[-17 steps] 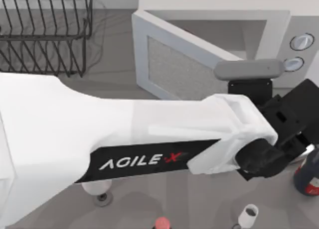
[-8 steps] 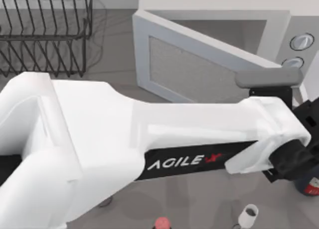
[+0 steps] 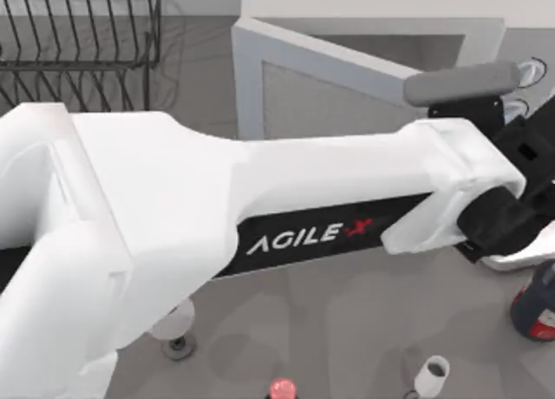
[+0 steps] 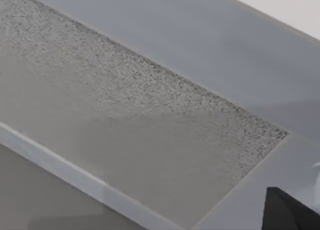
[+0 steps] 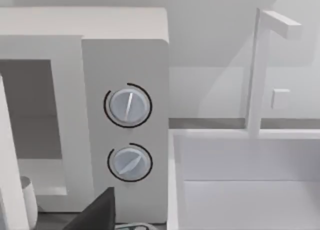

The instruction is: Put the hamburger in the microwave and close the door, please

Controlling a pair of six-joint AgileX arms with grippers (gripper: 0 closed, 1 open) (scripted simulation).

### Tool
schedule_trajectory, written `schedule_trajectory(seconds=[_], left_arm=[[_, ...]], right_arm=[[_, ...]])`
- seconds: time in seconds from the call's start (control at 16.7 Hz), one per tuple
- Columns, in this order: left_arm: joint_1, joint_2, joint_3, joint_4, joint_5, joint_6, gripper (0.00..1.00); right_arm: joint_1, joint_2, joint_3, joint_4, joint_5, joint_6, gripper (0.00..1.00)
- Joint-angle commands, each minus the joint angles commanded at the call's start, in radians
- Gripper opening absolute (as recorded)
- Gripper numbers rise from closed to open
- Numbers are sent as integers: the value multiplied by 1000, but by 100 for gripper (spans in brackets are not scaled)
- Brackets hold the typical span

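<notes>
Left gripper (image 3: pixel 507 230), fingers' state untellable, sits just outside the half-open door (image 3: pixel 347 113), the microwave (image 5: pixel 125 125) beyond it.

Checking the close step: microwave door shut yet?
Not yet. The door is ajar, angled out from the microwave, whose cavity is visible behind it.

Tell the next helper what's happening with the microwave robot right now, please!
Left gripper: reached across the table to the door, right up against its speckled window.
Right gripper: idle, facing the dial panel of the microwave.
Door: partway open, slanting out from the microwave front.
Hamburger: I cannot tell whether it is inside.
Done: probably the loading, but check that.
Left: push the door fully shut, then pull the left arm back.
</notes>
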Motion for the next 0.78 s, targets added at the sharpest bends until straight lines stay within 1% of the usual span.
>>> schedule_trajectory(seconds=[0.18,0.36,0.6,0.78], left_arm=[[55,28,89,47,20,50,0],[94,81,157,54,47,109,0],[112,159,159,12,79,164,0],[112,164,157,8,81,166,0]], right_arm=[[0,0,0,0,0,0,100],[0,0,0,0,0,0,100],[0,0,0,0,0,0,100],[0,0,0,0,0,0,100]])
